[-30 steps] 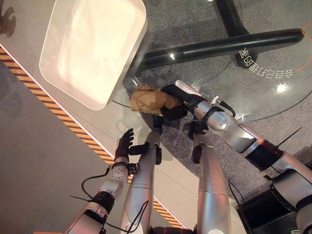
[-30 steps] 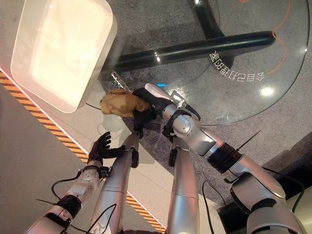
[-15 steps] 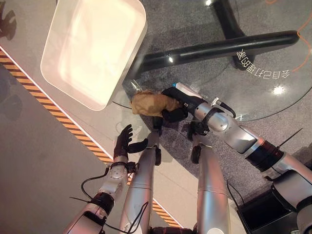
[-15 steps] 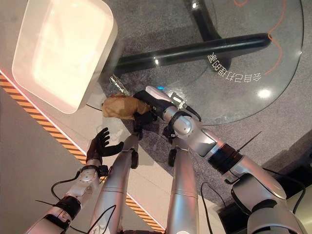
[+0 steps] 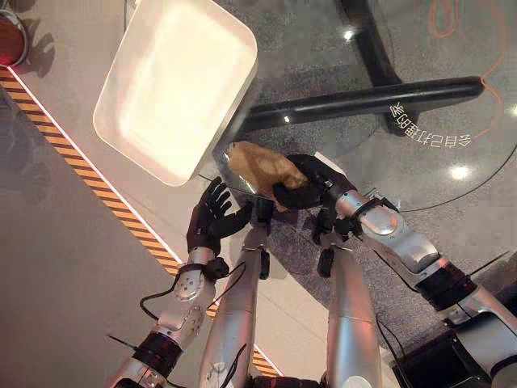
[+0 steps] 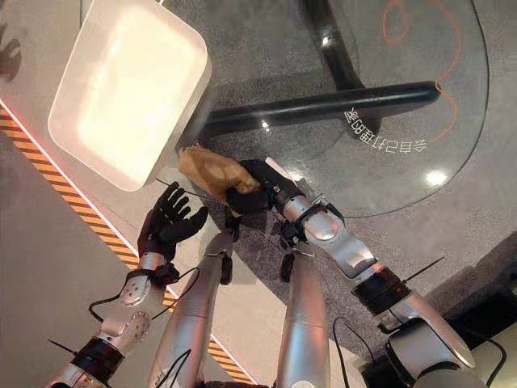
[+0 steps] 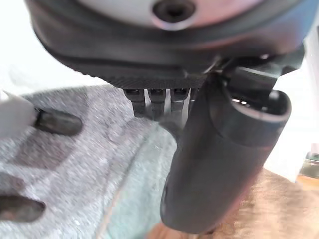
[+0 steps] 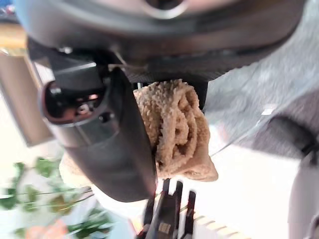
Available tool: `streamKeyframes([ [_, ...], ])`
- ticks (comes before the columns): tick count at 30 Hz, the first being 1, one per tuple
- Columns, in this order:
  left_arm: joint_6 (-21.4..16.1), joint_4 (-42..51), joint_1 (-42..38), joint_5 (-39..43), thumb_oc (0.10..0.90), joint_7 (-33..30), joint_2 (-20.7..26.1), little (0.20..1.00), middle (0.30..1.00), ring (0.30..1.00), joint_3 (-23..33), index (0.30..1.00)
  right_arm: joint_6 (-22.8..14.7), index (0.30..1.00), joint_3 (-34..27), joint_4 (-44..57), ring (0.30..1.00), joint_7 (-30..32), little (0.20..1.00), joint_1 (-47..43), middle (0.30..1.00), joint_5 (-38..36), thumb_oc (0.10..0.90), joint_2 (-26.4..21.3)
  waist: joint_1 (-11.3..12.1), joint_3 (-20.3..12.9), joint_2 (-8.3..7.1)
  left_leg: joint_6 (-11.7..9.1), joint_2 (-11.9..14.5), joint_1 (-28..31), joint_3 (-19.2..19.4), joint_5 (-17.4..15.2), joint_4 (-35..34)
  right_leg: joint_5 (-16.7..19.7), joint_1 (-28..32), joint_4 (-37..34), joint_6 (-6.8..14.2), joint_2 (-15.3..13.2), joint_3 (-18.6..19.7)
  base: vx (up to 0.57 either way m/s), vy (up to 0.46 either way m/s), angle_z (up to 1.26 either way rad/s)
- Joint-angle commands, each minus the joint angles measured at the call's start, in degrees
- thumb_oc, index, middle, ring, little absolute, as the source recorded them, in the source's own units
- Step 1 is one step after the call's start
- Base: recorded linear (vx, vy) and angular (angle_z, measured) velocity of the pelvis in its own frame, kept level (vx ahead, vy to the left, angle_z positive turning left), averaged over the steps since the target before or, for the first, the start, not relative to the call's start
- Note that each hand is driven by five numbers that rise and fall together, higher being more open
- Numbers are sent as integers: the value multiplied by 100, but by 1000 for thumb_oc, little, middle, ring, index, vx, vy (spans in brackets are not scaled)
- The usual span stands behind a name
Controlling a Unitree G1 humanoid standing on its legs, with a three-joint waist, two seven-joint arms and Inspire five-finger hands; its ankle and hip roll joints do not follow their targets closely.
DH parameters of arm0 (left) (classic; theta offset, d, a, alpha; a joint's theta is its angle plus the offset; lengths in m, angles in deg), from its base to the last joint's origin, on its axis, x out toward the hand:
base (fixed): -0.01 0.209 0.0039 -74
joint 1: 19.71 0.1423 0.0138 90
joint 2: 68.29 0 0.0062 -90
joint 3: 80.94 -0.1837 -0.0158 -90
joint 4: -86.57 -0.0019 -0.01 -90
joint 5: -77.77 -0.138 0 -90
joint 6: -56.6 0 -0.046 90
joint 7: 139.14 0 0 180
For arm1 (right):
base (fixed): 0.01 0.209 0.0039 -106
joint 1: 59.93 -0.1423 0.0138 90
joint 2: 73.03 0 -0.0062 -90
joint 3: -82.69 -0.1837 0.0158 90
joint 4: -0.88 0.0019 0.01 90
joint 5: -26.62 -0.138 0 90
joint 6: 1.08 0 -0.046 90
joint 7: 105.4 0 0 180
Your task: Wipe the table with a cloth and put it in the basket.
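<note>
A tan cloth (image 5: 260, 166) is bunched in my right hand (image 5: 311, 179), whose fingers curl round it at the near edge of the round glass table (image 5: 452, 129). The right wrist view shows the cloth (image 8: 179, 129) gripped between thumb and fingers. The white basket (image 5: 178, 89) stands on the left part of the table, close beyond the cloth. My left hand (image 5: 213, 218) hovers open, fingers spread, below the table edge and a little left of the cloth, holding nothing.
A black table base (image 5: 363, 93) shows through the glass over grey carpet. An orange-and-black striped line (image 5: 81, 166) runs across the floor on the left. A red round object (image 5: 10, 36) sits at the far left corner.
My right hand has lifted and turned with the cloth. My left hand has risen toward the cloth. The camera has also shifted.
</note>
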Motion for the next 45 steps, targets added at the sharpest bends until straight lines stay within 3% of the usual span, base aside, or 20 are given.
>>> streamKeyframes([
  [1,-88,473,389,193,800,327,128,900,900,900,-74,900,-1295,300,-353,1752,300,-710,200,-89,300,-889,100,444,-17,-132,217,152,-260,185,-25,-844,526,242,252,-645,146,361,-120,0,0,0],
  [8,-53,1056,505,1482,800,1421,47,900,900,900,-143,900,-1610,300,-538,2169,300,-1234,200,169,300,-1484,100,732,-102,-132,205,173,-250,279,12,-862,490,282,383,-759,168,405,-64,0,0,0],
  [14,-123,1776,421,3089,800,2867,-123,900,900,900,-138,900,-1659,300,-654,2301,300,-1342,200,332,300,-1185,100,861,-187,-132,175,201,-226,302,67,-873,456,321,392,-797,181,445,-11,-8,7,-2],
  [16,-110,1857,391,3375,800,3079,-149,900,900,900,-94,900,-1670,300,-682,2283,300,-1361,200,372,300,-1142,100,880,-199,-132,162,203,-224,310,79,-872,446,330,403,-816,183,451,-5,-44,-1,-3],
  [18,-138,1977,236,3816,800,3441,-180,900,900,900,-2,900,-1673,300,-733,2291,300,-1359,200,300,300,-1070,100,875,-235,-132,128,218,-233,108,120,-665,369,534,227,-933,147,453,4,-75,-7,-4],
  [22,-121,2187,366,4322,800,4028,-267,900,900,900,161,900,-1783,300,-752,2239,300,-1352,200,533,300,-897,100,928,-226,-132,116,193,-219,323,117,-847,380,373,425,-904,183,475,34,22,2,-7],
  [23,-161,2237,276,4333,800,4080,-272,900,900,900,224,900,-1798,300,-782,2248,300,-1317,200,454,300,-846,100,907,-239,-132,100,212,-226,137,154,-680,345,539,254,-966,149,461,18,-68,-9,-5],
  [26,-297,2340,248,4099,800,4031,-236,900,900,900,394,900,-2039,300,-937,2217,300,-1147,200,526,300,-745,100,861,-237,-132,69,207,-219,140,167,-672,319,549,266,-992,146,467,21,-24,-4,-1],
  [38,11,2090,301,3422,800,3321,-10,900,900,900,764,900,-3297,300,-1881,2349,300,-641,200,678,300,-934,100,717,-289,-132,-51,209,-205,245,176,-719,274,572,365,-1043,191,504,74,0,0,0],
  [45,-35,1864,368,3386,800,3334,-9,900,900,900,916,900,-3469,300,-2192,2379,300,-375,200,809,300,-813,100,767,-338,-132,-56,205,-183,276,224,-738,272,565,389,-1044,196,531,120,0,0,0],
])
